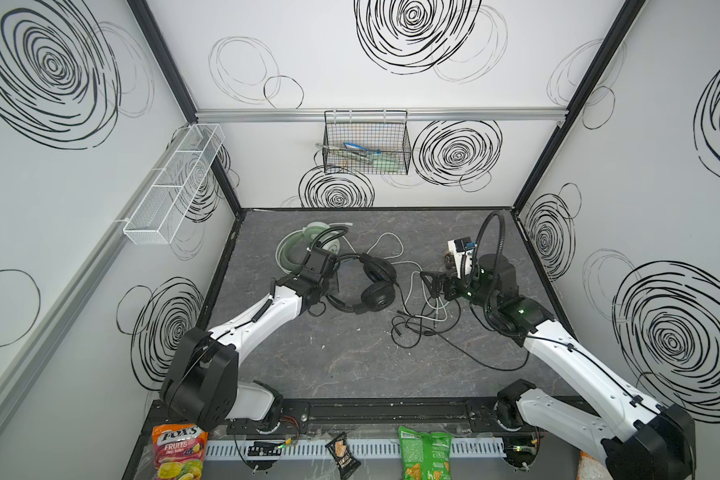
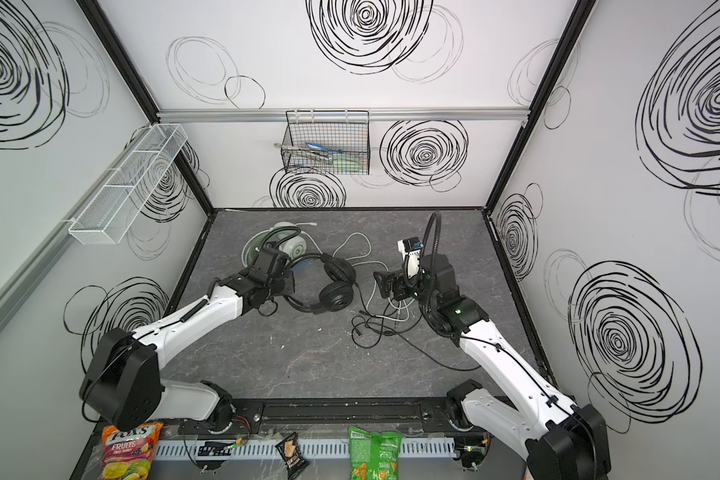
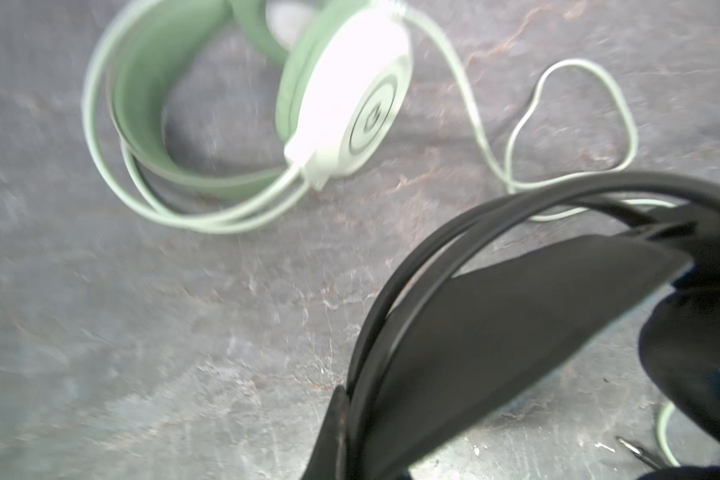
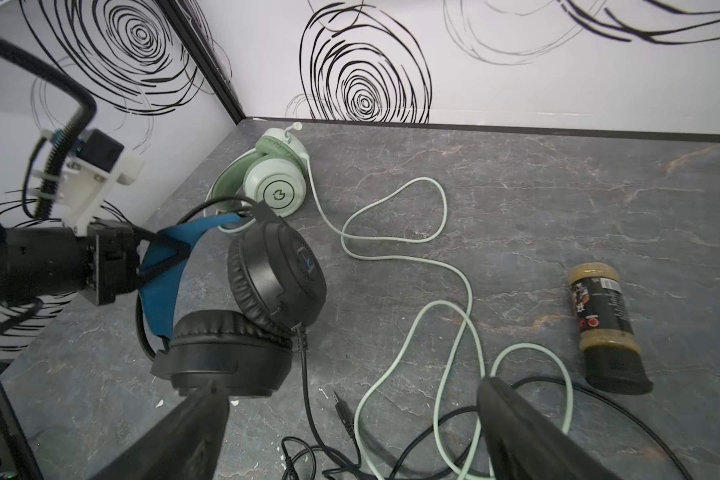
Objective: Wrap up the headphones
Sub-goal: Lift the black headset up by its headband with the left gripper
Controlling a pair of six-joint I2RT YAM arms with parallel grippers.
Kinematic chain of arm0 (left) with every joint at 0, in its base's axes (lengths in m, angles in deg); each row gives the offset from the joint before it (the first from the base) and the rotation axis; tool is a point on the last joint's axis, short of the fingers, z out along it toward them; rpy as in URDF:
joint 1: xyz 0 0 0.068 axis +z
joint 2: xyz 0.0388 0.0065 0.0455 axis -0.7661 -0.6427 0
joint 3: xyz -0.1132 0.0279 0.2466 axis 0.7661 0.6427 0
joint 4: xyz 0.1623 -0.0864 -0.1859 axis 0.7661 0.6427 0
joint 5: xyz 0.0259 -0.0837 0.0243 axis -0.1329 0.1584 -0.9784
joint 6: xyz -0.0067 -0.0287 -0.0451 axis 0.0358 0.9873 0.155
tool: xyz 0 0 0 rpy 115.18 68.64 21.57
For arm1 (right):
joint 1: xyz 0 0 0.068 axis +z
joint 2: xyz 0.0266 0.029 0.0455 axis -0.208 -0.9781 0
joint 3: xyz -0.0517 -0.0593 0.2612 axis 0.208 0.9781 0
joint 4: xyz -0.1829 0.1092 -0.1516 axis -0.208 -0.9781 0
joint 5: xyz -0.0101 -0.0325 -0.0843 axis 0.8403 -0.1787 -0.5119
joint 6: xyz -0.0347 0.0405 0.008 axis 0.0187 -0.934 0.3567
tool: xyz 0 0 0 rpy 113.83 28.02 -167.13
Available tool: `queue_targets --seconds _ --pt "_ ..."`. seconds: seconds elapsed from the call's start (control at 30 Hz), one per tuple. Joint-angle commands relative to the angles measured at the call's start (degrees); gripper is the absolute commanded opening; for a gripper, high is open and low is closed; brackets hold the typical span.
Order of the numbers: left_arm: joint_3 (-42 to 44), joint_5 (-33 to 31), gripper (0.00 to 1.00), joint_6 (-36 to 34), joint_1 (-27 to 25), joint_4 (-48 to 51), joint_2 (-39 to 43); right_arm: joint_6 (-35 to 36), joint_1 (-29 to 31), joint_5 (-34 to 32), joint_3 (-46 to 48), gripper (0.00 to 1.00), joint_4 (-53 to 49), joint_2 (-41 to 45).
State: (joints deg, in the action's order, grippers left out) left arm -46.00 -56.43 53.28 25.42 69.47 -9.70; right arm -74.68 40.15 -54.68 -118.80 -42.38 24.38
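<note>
near the left edge, headphones (image 4: 275, 191); front tabletop (image 1: 350, 365) bare

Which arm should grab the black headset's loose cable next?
Right, probably. The left gripper is shut on the black headset's blue headband, while the right gripper hangs open above the tangle that includes the black cable.

Far headset (image 4: 275, 183) behind near headset (image 4: 275, 274), tangled cables (image 1: 427, 320) to their right, jar (image 4: 607, 328) farther right

Mint-green, white headset (image 4: 275, 189); black headset (image 4: 267, 270), blue headband (image 4: 159, 299); grey marbled table (image 4: 558, 187); white walls (image 1: 391, 87), black swirls.
</note>
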Motion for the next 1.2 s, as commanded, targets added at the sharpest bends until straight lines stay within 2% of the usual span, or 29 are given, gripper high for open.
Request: queue_targets --seconds 0.0,0.1,0.23,0.43,0.6,0.73,0.93,1.17 --pt "-4.8 -0.7 0.0 -6.8 0.2 -0.9 4.3 1.6 -0.4 5.4 -2.1 0.97 4.0 -0.2" --pt "-8.1 -0.7 0.0 -11.0 -0.2 0.4 5.3 2.4 -0.3 8.1 -1.9 0.97 6.1 0.4" --pt "-12.6 -5.5 0.0 -16.1 -1.7 3.2 6.3 3.5 -0.4 11.4 -0.3 0.97 8.8 3.2" --pt "-15.6 -8.8 0.0 -22.7 -4.3 0.9 9.6 3.5 -0.2 15.5 3.4 0.97 14.4 8.5" --pt "-19.1 -10.4 0.0 -25.8 -6.2 1.0 10.2 3.8 0.1 16.0 3.5 0.97 14.7 9.7" --pt "-24.3 -8.7 0.0 -27.4 -6.3 5.0 9.1 3.8 0.2 16.3 3.8 0.97 15.3 10.7" --pt "-27.3 -2.4 0.0 -32.6 -7.4 4.6 10.0 4.1 2.4 18.8 5.7 0.97 19.1 14.1" --pt "-29.2 2.7 0.0 -38.5 -9.0 2.5 10.8 7.5 9.3 14.6 5.5 0.97 18.7 16.3"
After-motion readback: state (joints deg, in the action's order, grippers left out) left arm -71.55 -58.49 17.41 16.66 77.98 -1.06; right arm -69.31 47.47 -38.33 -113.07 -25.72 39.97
